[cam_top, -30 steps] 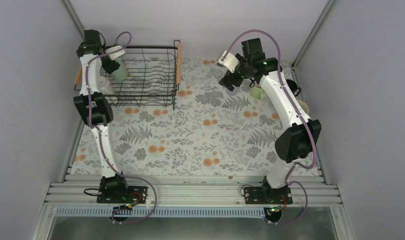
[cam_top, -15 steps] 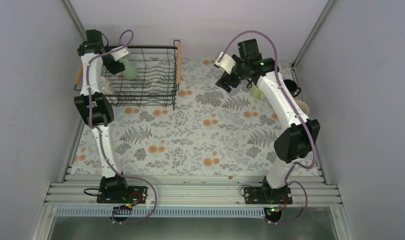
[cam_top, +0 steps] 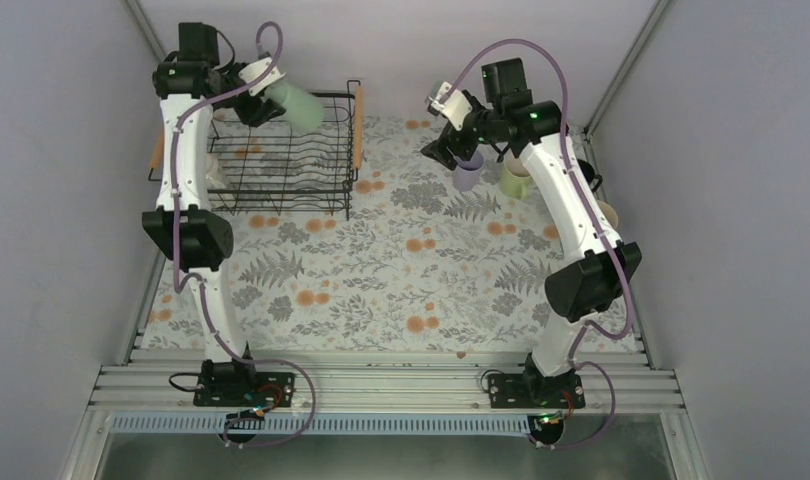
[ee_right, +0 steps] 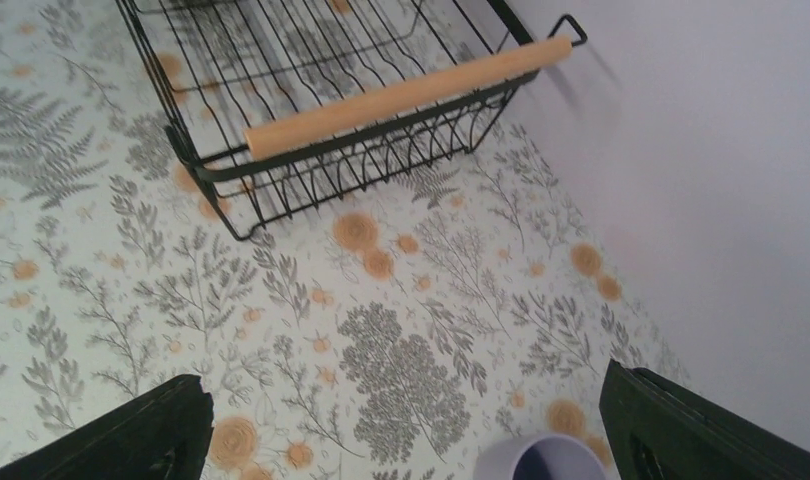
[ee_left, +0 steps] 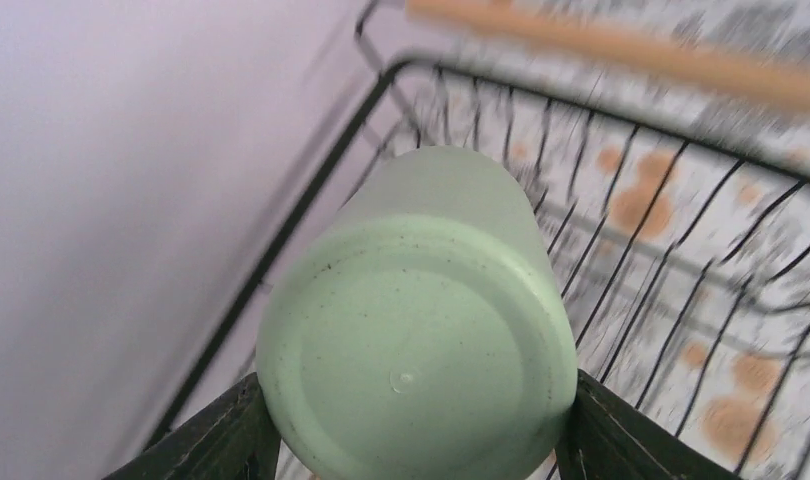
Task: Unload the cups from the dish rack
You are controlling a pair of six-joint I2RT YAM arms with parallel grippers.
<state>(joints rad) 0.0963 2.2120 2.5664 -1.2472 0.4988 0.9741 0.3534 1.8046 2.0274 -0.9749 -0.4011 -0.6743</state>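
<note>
Your left gripper (cam_top: 253, 103) clamps the mint green cup (cam_top: 301, 103) above the far edge of the dish rack (cam_top: 291, 170), not yet set down. Your right gripper (cam_top: 451, 150) hangs wide open over the lavender cup (cam_top: 468, 176), already on the table (cam_top: 381, 280) far right beside a light green cup (cam_top: 514, 182).

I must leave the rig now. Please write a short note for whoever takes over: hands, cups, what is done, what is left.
Left hand: shut on the mint green cup, held tilted above the dish rack.
Right hand: open, above the lavender cup, which stands on the table.
Done: lavender cup and light green mug are out, at the table's right side.
Left: set the mint green cup down; check the rack's left side, where something pale shows, partly hidden.
</note>
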